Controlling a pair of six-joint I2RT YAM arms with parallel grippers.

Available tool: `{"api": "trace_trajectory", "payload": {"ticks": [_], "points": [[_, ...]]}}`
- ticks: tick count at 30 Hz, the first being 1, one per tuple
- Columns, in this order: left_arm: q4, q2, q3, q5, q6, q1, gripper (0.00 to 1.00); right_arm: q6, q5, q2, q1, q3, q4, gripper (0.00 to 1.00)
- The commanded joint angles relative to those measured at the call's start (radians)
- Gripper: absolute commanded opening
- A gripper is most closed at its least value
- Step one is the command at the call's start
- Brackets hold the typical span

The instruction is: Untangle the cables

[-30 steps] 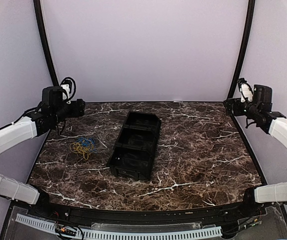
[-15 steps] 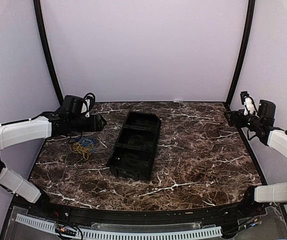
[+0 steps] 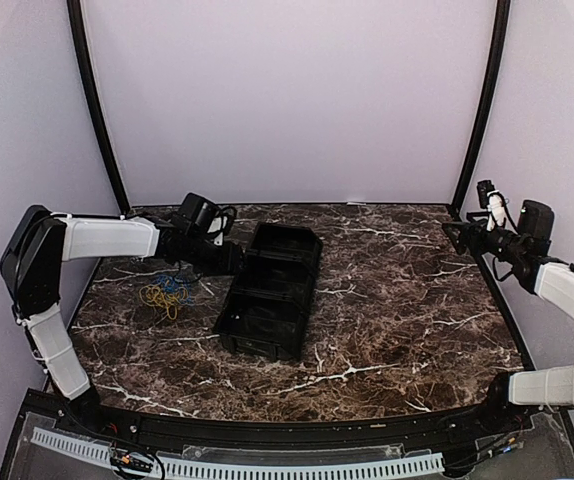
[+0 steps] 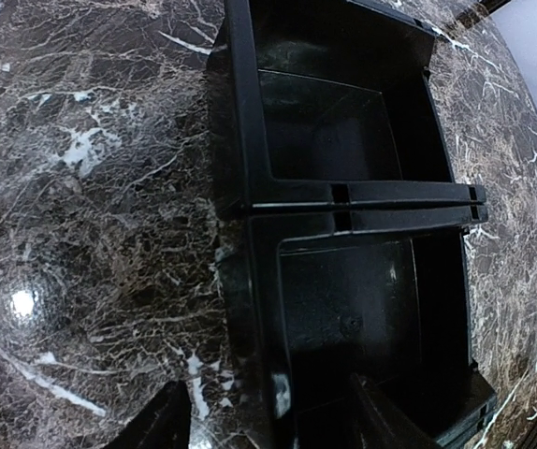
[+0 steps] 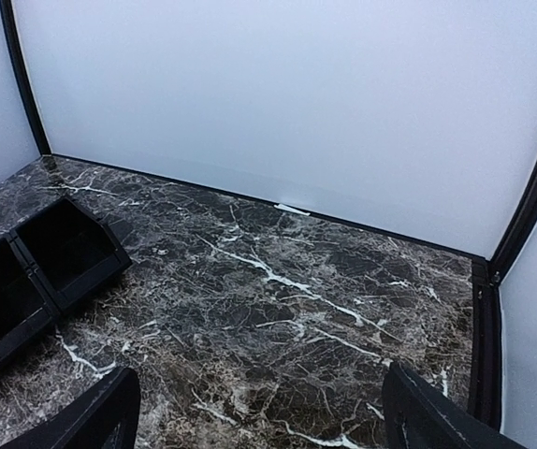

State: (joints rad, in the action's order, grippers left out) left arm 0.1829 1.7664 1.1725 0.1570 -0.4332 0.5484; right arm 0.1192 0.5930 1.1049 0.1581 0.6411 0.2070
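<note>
We swing our left gripper (image 3: 231, 262), spread, right past the cables (image 3: 166, 291) to the tray (image 3: 257, 345); right gripper (image 5: 267, 419) spread wide, cables untouched.

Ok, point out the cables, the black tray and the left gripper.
cables (image 3: 164, 291), top view, middle of the yellow and blue bundle.
black tray (image 3: 259, 346), top view, its near outer wall.
left gripper (image 4: 270, 423), left wrist view, midway between its fingertips.

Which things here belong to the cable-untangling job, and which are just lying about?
Job:
- cables, yellow and blue, bundled on the table
- left gripper, open
- right gripper, open

Lying about:
- tray, black, three compartments
</note>
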Motion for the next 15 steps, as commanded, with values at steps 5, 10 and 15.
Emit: {"api": "trace_trajectory", "payload": {"ticks": [5, 10, 15], "points": [[0.171, 0.134, 0.192, 0.022, 0.043, 0.013, 0.47, 0.03, 0.065, 0.004, 0.007, -0.002, 0.05, 0.9], [0.164, 0.172, 0.259, 0.026, 0.123, 0.024, 0.35, 0.036, 0.07, 0.01, 0.008, -0.001, 0.051, 0.9], [0.107, 0.215, 0.32, 0.052, 0.214, 0.025, 0.27, 0.034, 0.065, 0.022, 0.008, 0.002, 0.046, 0.9]]}}
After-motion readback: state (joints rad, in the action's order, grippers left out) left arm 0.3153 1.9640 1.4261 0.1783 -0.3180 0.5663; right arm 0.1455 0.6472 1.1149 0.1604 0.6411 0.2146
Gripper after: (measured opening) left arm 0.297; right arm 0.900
